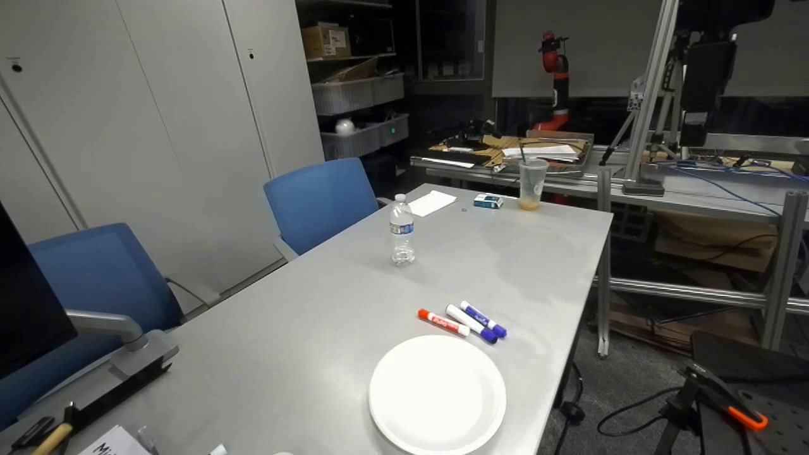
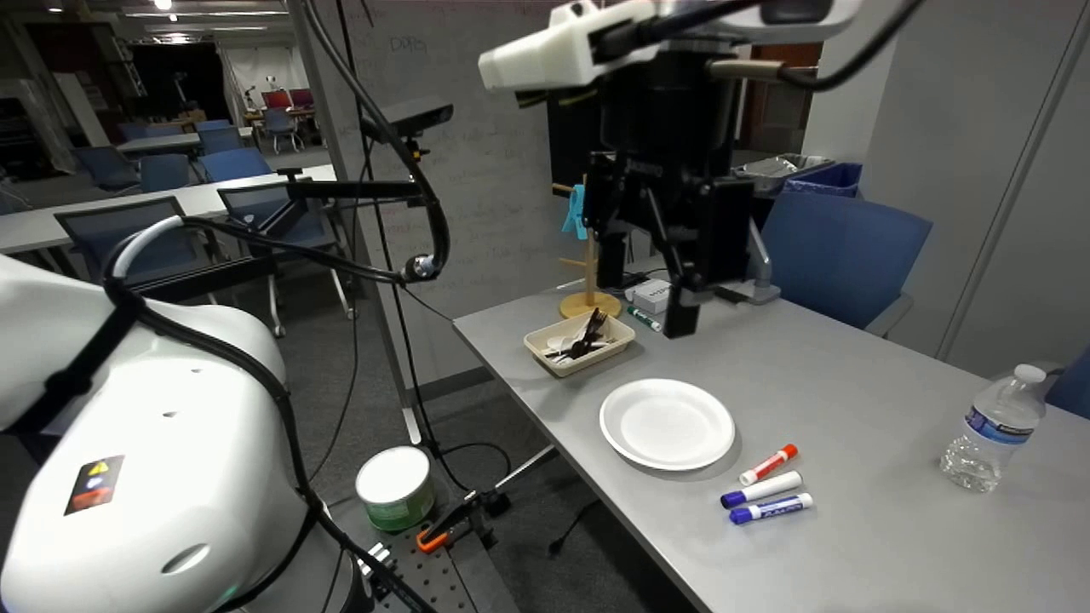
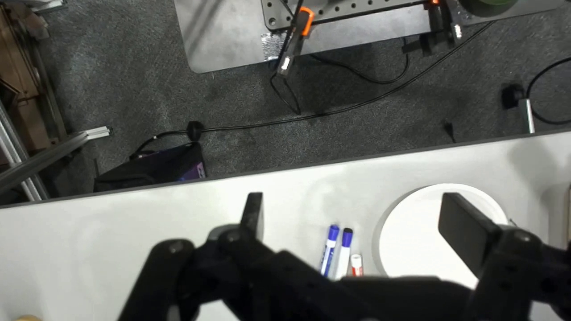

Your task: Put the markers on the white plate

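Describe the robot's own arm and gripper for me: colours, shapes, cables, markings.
The arm is white and smoothly rounded, with black cables running along it and a label bearing a yellow triangle over a red-orange patch. The gripper is black and angular, with jointed linkages ending in flat, blocky fingers.

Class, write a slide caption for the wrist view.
Open gripper above a table, three markers beside a white plate.

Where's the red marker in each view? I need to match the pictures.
In an exterior view: red marker below centre, just beyond the white plate.
In an exterior view: red marker lower right, right of the white plate.
In the wrist view: red marker low, partly hidden, left of the white plate.
Shared landmark: white plate.
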